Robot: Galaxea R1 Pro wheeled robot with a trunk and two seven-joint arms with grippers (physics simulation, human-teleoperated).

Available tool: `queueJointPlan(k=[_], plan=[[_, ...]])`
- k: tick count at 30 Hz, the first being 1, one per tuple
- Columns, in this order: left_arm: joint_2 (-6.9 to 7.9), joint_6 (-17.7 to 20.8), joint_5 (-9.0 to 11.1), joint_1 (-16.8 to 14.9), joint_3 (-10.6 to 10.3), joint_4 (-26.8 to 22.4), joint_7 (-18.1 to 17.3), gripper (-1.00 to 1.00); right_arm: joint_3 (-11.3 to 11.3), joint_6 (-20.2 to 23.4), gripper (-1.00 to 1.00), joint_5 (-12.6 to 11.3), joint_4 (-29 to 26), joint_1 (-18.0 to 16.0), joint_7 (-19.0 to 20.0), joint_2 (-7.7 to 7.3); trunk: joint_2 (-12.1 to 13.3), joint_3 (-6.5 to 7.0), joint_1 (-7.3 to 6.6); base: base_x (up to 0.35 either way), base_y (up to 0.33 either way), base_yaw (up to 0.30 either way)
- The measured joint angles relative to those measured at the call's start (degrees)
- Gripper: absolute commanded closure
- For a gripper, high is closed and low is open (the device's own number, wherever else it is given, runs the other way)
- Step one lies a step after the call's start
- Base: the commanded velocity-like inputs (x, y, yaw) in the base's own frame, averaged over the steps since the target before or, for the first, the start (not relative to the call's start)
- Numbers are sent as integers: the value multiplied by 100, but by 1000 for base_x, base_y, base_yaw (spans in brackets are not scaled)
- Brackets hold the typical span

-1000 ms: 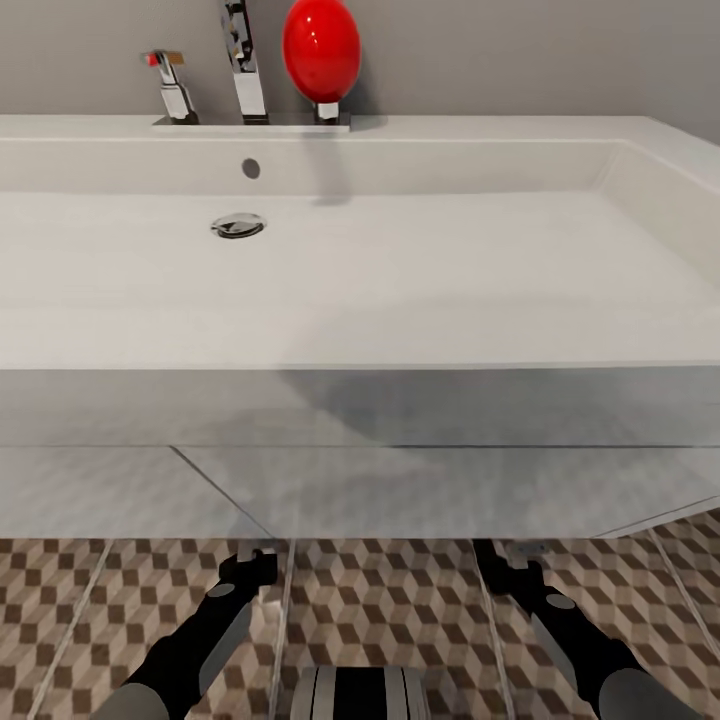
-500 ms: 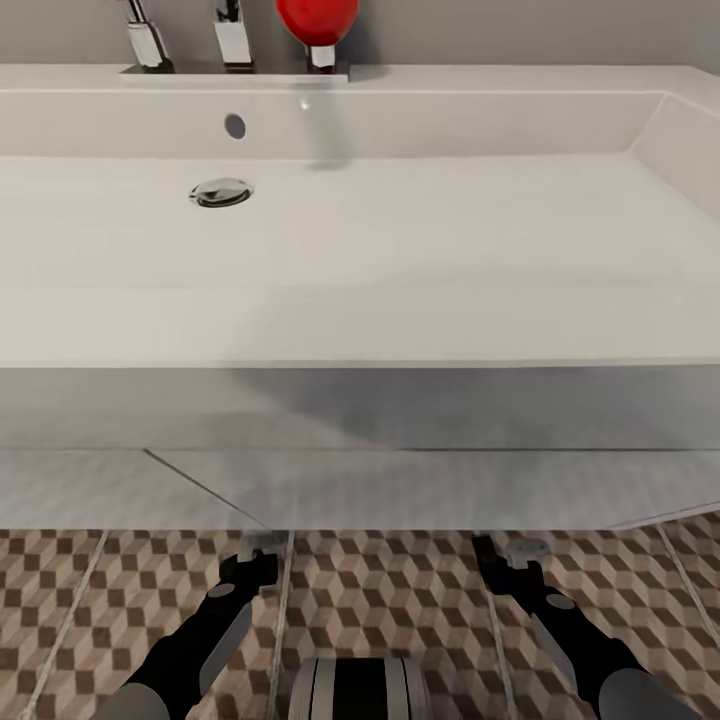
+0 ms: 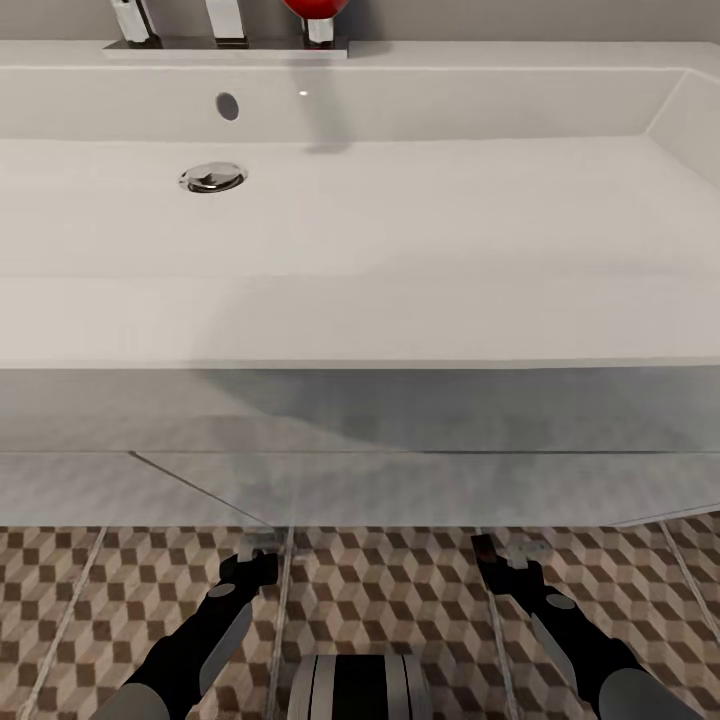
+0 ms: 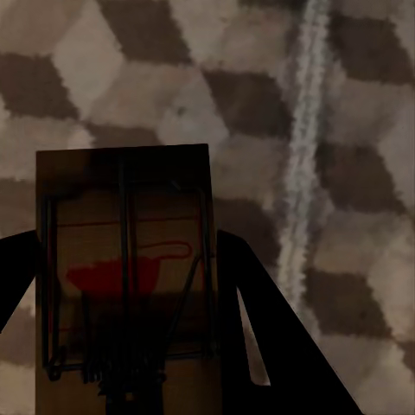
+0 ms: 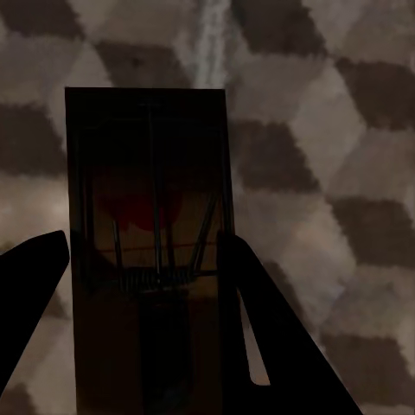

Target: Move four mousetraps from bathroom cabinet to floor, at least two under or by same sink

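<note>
**Ana:** Mousetraps first: where are they? I count two, one in each claw.

**Ben:** Yes. Going from the left: the left gripper (image 4: 130,346) has its two dark fingers closed against the long edges of the left mousetrap (image 4: 125,277), a brown board with a wire frame and a red patch, seen from the left wrist. It hangs just above the bathroom floor (image 4: 346,130) with its cube-pattern tiles and a pale grout line beside it.

**Ana:** Why so low and level?

**Ben:** My guess is that a flat board let go near the tiles lands flat instead of tipping or bouncing. Gripping the edges keeps the fingers off the spring parts too.

**Ana:** And on the right?

**Ben:** Much the same. The right gripper (image 5: 143,285) is shut on the right mousetrap (image 5: 147,242), again by its long sides, face towards the wrist camera, over the same tiles.

**Ana:** Why here, in front of the bathroom sink (image 3: 360,330)?

**Ben:** From the head view both arms reach down at the near edge of the white vanity, the left gripper (image 3: 258,560) and right gripper (image 3: 505,560) well apart but both beside the cabinet front. Two traps must end up under or next to one sink, so this spot would satisfy that at once.

**Ana:** And the other two?

**Ben:** I cannot place them from here.
</note>
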Motion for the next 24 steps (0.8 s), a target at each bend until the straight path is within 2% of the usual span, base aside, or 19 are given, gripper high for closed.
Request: queueJointPlan(k=[11,18,24], plan=[[-13,0,0,0,0,6,-1,100,7,-14,100,7,0,0,0,0,0,0,0,0,0,0],[-13,0,1,-1,-7,8,0,100,12,-16,100,9,-1,0,0,0,-9,-154,18,0,0,0],[-13,0,0,0,-6,7,-1,100,12,-16,100,9,0,0,0,0,-9,-155,18,0,0,0]])
